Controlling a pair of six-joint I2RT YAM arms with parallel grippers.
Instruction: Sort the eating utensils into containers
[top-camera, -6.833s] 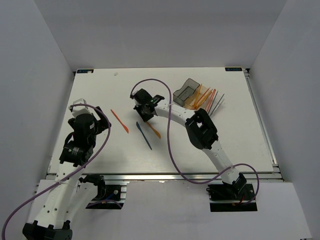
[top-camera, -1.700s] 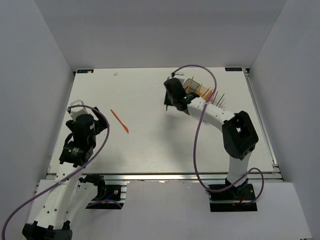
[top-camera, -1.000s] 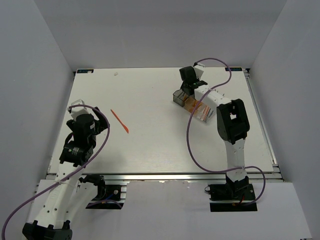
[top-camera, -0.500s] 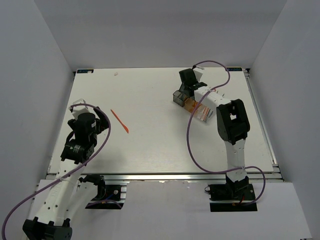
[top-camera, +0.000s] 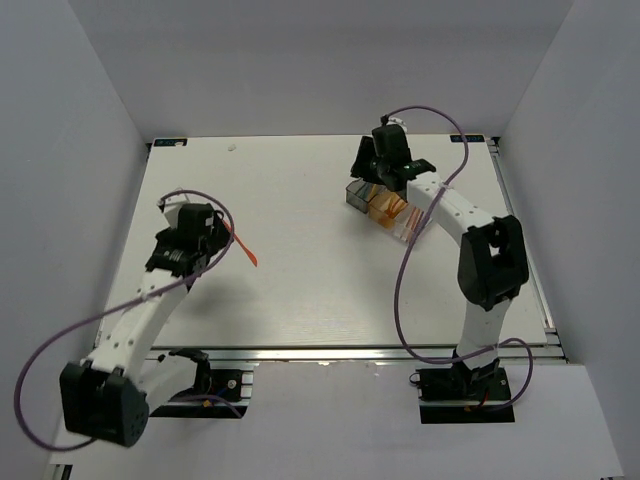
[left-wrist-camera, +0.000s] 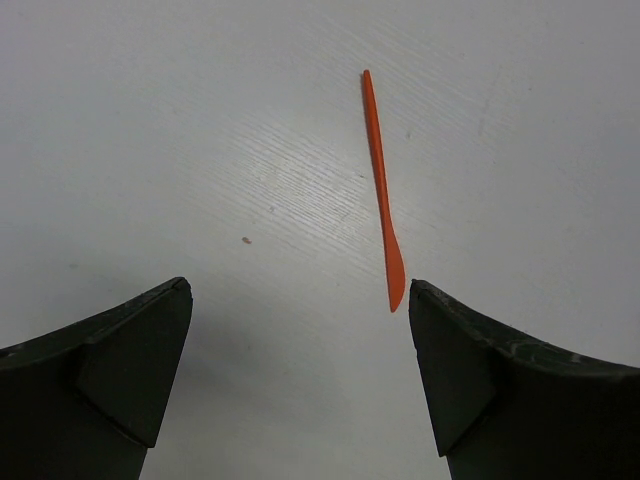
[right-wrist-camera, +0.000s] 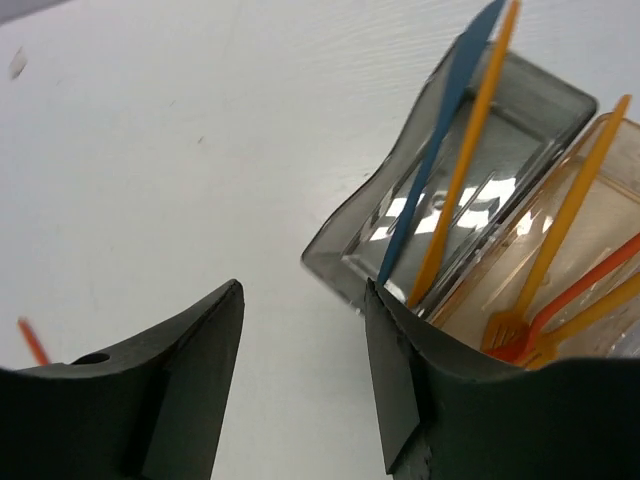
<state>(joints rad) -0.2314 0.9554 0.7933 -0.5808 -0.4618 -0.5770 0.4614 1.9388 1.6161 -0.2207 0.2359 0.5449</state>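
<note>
One orange knife-like utensil (left-wrist-camera: 380, 190) lies alone on the white table, also seen in the top view (top-camera: 247, 254). My left gripper (left-wrist-camera: 298, 288) hovers over it, open and empty, with the blade tip just off its right finger. My right gripper (right-wrist-camera: 302, 290) is open and empty beside the dark grey container (right-wrist-camera: 340, 262). That container holds a blue utensil (right-wrist-camera: 440, 140) and an orange stick (right-wrist-camera: 465, 160), both leaning on its rim. The orange container (right-wrist-camera: 600, 210) next to it holds forks (right-wrist-camera: 510, 330). From above, the containers (top-camera: 385, 208) sit under my right gripper (top-camera: 368, 168).
The clear bin (top-camera: 412, 228) ends the row of containers toward the right. White walls enclose the table on three sides. Purple cables loop over both arms. A small speck (left-wrist-camera: 246, 240) marks the table near the left gripper.
My right gripper has opened beside the dark grey bin, where the blue and orange utensils now rest. My left arm has come down a little over the lone orange utensil.
</note>
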